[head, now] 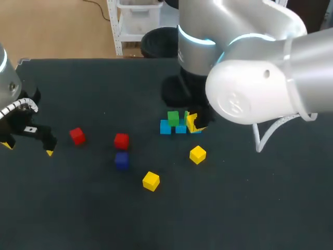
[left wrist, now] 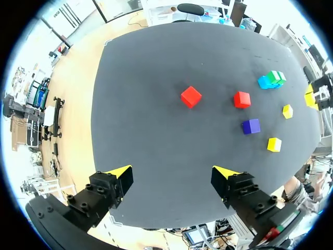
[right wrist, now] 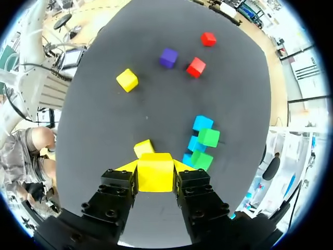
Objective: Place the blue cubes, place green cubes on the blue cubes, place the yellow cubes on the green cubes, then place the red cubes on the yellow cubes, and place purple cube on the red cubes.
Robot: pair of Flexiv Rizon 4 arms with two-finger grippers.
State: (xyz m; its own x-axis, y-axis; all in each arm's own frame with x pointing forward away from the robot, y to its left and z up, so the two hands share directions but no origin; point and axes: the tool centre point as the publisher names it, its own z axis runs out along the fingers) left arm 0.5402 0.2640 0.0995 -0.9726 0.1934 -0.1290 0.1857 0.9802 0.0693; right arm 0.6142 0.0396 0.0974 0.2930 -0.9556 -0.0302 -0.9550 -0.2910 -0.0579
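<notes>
Three blue cubes [head: 165, 127] [right wrist: 202, 123] lie in a row near the table's middle, with two green cubes [head: 173, 118] [right wrist: 209, 137] on top of them. My right gripper [head: 192, 123] [right wrist: 155, 167] is shut on a yellow cube [right wrist: 155, 174], held just above and beside the row's right end. Loose on the table are two more yellow cubes [head: 197, 154] [head: 151, 180], two red cubes [head: 77, 136] [head: 121, 140] and a purple cube [head: 122, 160]. My left gripper [head: 28, 148] [left wrist: 171, 179] stands open at the far left, nothing between its fingers.
My right arm's large white elbow [head: 250, 88] hangs over the back right of the table and hides part of the stack. The table's [head: 234, 208] near edge lies just below the left gripper in its wrist view.
</notes>
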